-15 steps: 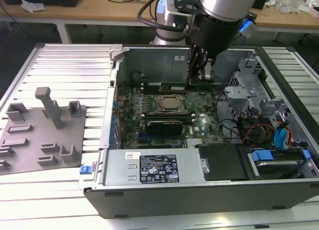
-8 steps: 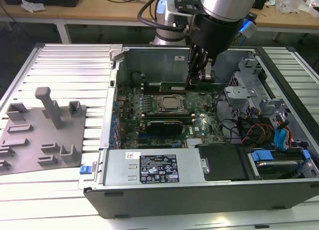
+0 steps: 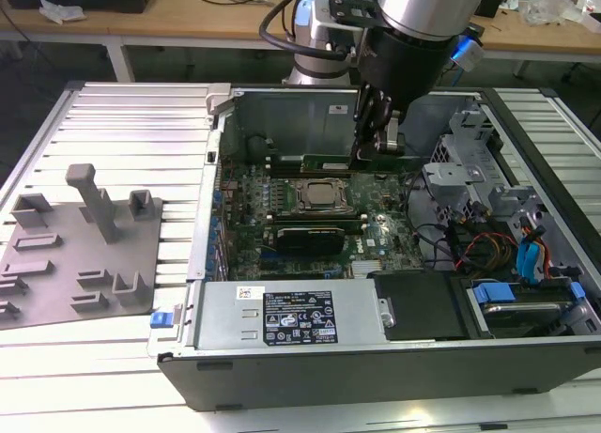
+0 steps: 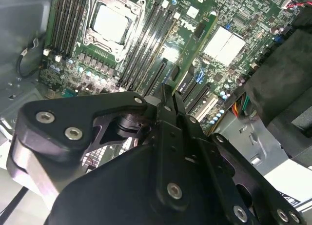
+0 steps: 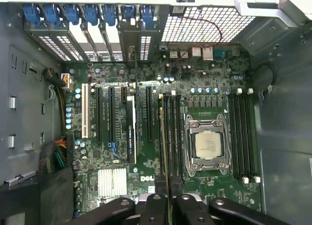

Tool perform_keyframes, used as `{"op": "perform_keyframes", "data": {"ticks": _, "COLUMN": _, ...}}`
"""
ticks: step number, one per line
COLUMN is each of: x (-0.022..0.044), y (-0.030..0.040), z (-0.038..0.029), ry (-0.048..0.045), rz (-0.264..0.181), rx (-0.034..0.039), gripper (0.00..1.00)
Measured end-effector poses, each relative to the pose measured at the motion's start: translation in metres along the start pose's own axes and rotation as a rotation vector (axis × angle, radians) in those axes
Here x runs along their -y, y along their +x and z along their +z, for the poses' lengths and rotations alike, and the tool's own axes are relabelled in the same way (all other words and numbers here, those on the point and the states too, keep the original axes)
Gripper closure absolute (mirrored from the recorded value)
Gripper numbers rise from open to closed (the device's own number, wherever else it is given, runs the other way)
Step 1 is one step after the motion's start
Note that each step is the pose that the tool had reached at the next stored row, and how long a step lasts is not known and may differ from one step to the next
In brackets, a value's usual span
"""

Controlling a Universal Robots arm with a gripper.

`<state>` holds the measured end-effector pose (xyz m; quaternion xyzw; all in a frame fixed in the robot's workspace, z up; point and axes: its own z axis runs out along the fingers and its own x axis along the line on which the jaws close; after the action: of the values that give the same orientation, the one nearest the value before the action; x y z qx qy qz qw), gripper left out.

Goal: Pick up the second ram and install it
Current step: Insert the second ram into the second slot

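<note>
Two black metal fingers [image 5: 155, 208] of the gripper [image 5: 168, 199] are clamped tight on the second ram [image 5: 163, 137], a thin green circuit-board stick seen edge-on in both wrist views. It hangs lengthwise over the bank of long black memory sockets [image 5: 174, 137] just beside the square silver processor [image 5: 207, 144], lined up with the socket in that bank farthest from the processor. Can't tell if its bottom edge touches the socket.

Pretty tight in there: the long black expansion slots [image 5: 109, 120] start just past the stick, on the side away from the processor. On the processor's other side there's a second bank of sockets [image 5: 243, 137], then the grey case wall [image 5: 287, 137] close by. The case side is open, so there's room above the board.

The grey plastic fixture plate with upright posts [image 3: 75, 255] sits outside the case, well apart from the processor, on the slatted metal table [image 3: 122, 123].
</note>
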<state>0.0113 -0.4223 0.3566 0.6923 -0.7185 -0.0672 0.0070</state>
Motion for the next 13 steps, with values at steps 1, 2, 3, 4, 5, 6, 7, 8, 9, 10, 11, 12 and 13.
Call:
{"op": "perform_keyframes", "data": {"ticks": 1, "x": -0.0001, "y": 0.0001, "z": 0.0001, "ry": 0.0296, "rz": -0.003, "rx": 0.0009, "gripper": 0.86}}
{"op": "perform_keyframes", "data": {"ticks": 2, "x": -0.0004, "y": 0.0, "z": 0.0003, "ry": 0.076, "rz": -0.006, "rx": 0.0028, "gripper": 0.86}}
{"op": "perform_keyframes", "data": {"ticks": 3, "x": -0.0004, "y": 0.0, "z": 0.0003, "ry": 0.0829, "rz": -0.007, "rx": 0.0028, "gripper": 0.86}}
{"op": "perform_keyframes", "data": {"ticks": 4, "x": -0.0004, "y": 0.0, "z": 0.0002, "ry": 0.0864, "rz": -0.007, "rx": 0.0028, "gripper": 0.86}}
{"op": "perform_keyframes", "data": {"ticks": 5, "x": -0.0004, "y": 0.0, "z": 0.0003, "ry": 0.0917, "rz": -0.008, "rx": 0.003, "gripper": 0.86}}
{"op": "perform_keyframes", "data": {"ticks": 6, "x": -0.0003, "y": 0.0, "z": 0.0005, "ry": 0.0922, "rz": -0.002, "rx": 0.003, "gripper": 0.86}}
{"op": "perform_keyframes", "data": {"ticks": 7, "x": -0.0003, "y": 0.0001, "z": 0.0018, "ry": 0.0954, "rz": 0.035, "rx": 0.0052, "gripper": 0.86}}
{"op": "perform_keyframes", "data": {"ticks": 8, "x": -0.0024, "y": -0.0009, "z": 0.0047, "ry": 0.0964, "rz": 0.046, "rx": 0.0061, "gripper": 0.86}}
{"op": "perform_keyframes", "data": {"ticks": 9, "x": -0.0066, "y": -0.0025, "z": 0.0098, "ry": 0.0962, "rz": 0.046, "rx": 0.006, "gripper": 0.86}}
{"op": "perform_keyframes", "data": {"ticks": 10, "x": -0.0122, "y": -0.0048, "z": 0.016, "ry": 0.0963, "rz": 0.046, "rx": 0.0061, "gripper": 0.86}}
{"op": "perform_keyframes", "data": {"ticks": 11, "x": -0.0175, "y": -0.007, "z": 0.0208, "ry": 0.0962, "rz": 0.046, "rx": 0.0059, "gripper": 0.86}}
{"op": "perform_keyframes", "data": {"ticks": 12, "x": -0.0199, "y": -0.0079, "z": 0.0229, "ry": 0.0963, "rz": 0.045, "rx": 0.0061, "gripper": 0.86}}
{"op": "perform_keyframes", "data": {"ticks": 13, "x": -0.0225, "y": -0.0087, "z": 0.0252, "ry": 0.0963, "rz": 0.046, "rx": 0.0061, "gripper": 0.86}}
